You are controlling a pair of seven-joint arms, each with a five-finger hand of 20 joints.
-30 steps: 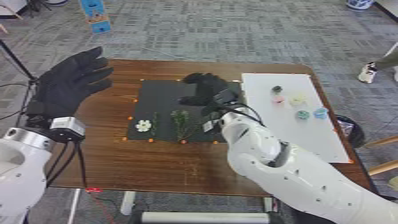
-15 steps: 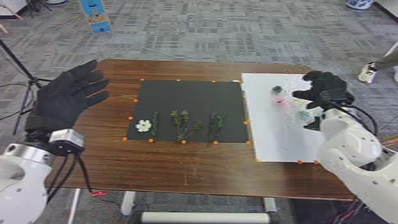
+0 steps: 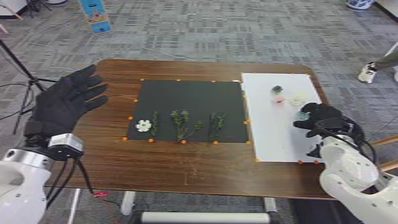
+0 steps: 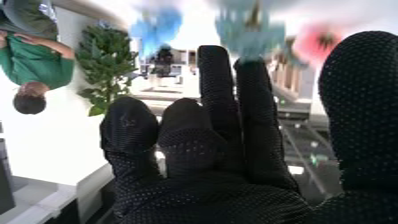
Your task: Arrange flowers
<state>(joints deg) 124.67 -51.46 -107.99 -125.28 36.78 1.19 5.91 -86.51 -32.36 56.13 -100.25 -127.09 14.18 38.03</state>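
1. Right wrist view: right hand (image 4: 213, 200) was unclenched, two fingers straight, thumb well apart, nothing gripped. Blue flower (image 4: 155, 25), teal flower (image 4: 242, 37) and pink flower (image 4: 318, 42) lay beyond the fingertips.
2. Same view, judgement: step looked like picking one bloom. Good pick needed the thumb lined up opposite the fingers, one flower between, light pinch low down, petals uncrushed, neighbours not dragged.
3. Head view: right hand was at the outer side of the white sheet (image 3: 275, 135), beside the teal flower. Left hand (image 3: 67, 100) was spread, off to the left.
4. Head view, change: right hand had gone from the black mat (image 3: 187, 95) to the sheet, then nearer the robot, uncovering the yellow flower (image 3: 298, 101). White flower (image 3: 144, 125) and green sprigs (image 3: 180, 124) hadn't moved.
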